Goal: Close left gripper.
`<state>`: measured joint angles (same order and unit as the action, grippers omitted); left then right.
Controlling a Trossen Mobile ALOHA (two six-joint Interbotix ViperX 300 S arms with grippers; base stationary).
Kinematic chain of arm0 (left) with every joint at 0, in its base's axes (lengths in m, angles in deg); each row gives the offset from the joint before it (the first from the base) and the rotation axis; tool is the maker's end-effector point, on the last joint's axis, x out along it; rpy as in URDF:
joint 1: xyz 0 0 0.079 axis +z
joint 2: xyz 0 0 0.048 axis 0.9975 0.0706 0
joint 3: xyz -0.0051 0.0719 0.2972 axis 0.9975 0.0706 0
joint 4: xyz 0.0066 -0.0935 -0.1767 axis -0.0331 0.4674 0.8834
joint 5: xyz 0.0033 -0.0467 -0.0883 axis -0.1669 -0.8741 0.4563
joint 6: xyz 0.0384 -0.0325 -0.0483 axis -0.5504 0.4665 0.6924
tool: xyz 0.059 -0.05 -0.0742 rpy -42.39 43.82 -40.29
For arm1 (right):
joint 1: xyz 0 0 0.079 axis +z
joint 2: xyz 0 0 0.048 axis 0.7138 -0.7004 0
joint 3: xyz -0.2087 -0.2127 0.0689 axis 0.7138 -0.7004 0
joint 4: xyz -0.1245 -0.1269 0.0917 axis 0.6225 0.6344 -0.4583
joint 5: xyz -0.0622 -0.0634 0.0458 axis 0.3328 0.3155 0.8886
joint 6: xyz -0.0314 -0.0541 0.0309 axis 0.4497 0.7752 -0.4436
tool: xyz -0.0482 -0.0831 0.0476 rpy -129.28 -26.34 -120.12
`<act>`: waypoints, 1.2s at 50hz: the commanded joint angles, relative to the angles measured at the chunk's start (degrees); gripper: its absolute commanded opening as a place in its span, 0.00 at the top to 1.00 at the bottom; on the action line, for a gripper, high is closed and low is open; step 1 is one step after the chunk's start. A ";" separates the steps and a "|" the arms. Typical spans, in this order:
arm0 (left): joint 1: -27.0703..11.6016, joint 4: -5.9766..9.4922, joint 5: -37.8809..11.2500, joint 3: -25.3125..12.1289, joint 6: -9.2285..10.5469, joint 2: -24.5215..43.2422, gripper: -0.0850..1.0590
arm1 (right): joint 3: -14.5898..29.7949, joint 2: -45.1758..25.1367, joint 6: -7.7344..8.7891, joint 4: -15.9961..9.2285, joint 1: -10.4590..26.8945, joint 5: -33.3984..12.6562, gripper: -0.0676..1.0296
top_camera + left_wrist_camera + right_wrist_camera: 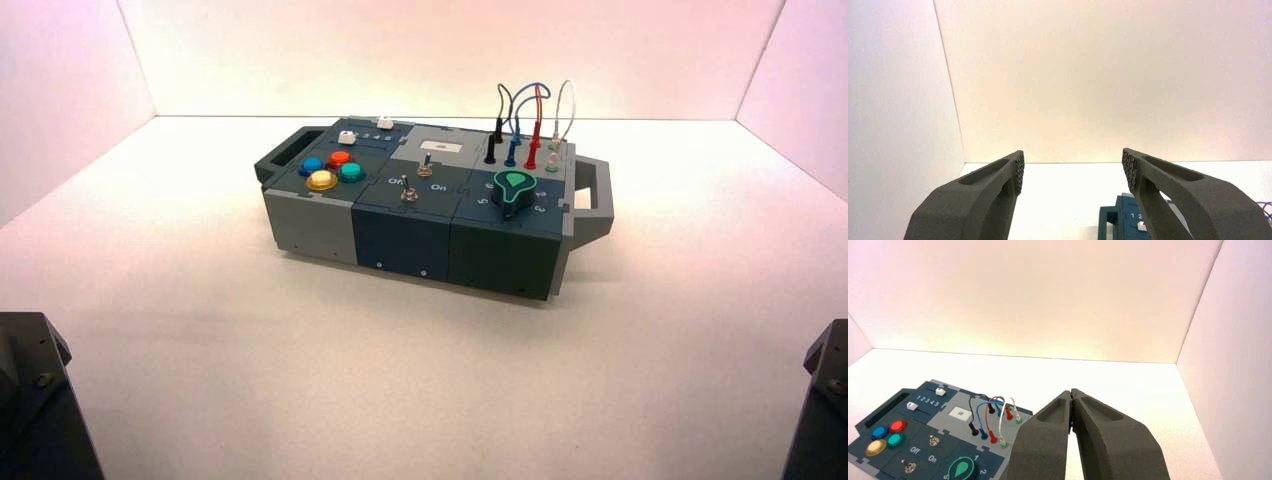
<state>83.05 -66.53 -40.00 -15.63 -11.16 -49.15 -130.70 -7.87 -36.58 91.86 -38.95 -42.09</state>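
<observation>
My left gripper (1072, 164) is open wide and empty, held above the white table well short of the box; a corner of the box (1120, 217) shows between its fingers. My right gripper (1071, 394) is shut on nothing, parked to the right of the box (923, 440). In the high view only the two arm bases show, the left one (35, 400) at the near left corner and the right one (825, 400) at the near right corner. The box (430, 225) stands in the middle of the table, turned slightly.
The box bears coloured buttons (330, 168), two white sliders (365, 130), two toggle switches (415, 180), a green-marked knob (515, 190) and looped wires (530, 125). A handle (595, 200) juts from its right end. White walls enclose the table.
</observation>
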 commanded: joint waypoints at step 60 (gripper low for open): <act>0.79 -0.70 -0.35 -0.97 -1.76 1.23 0.95 | 0.88 -3.34 0.09 -1.41 0.26 0.88 0.96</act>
<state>83.14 -66.97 -39.65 -15.37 -12.39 -48.27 -130.70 -10.24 -36.58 90.63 -38.86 -41.92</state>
